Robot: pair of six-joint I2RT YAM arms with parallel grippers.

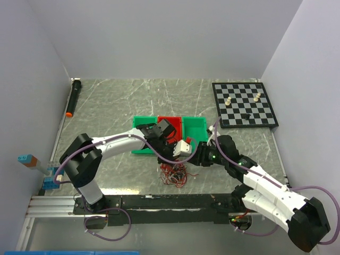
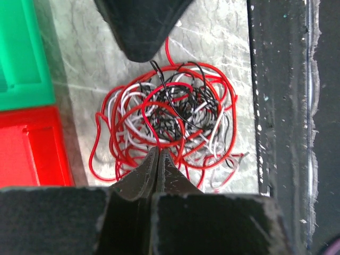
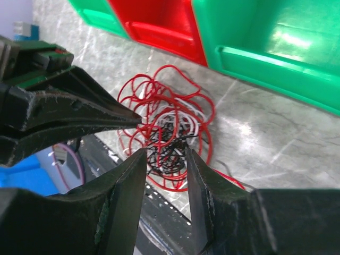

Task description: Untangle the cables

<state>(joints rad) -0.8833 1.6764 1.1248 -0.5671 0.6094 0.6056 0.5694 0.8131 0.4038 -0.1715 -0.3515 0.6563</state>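
Well, the biggest thing here is the grey table (image 1: 117, 101), with marks like marble on it. Two arms reach over it from the near edge: the left arm (image 1: 114, 142) and the right arm (image 1: 265, 186), and they meet near the middle. In the far right corner lies a black and white chessboard (image 1: 245, 104). A row of bins (image 1: 194, 127) sits in the middle of the table, green then red then green. The cables (image 1: 174, 174) lie on the table just in front of the bins, between them and the black rail at the near edge. They are one messy ball of thin red, white and black wires, all looped through each other. The left gripper (image 2: 158, 151) has its two fingers pressed tight together, and its tips touch the edge of the ball, but I cannot tell if a wire is caught between them. The right gripper (image 3: 162, 156) comes from the other side with its fingers apart, and nothing sits in the gap. A black marker (image 1: 73, 98) with an orange tip lies by the left wall. A few little chess pieces (image 1: 227, 101) stand on the board, some white and one dark.
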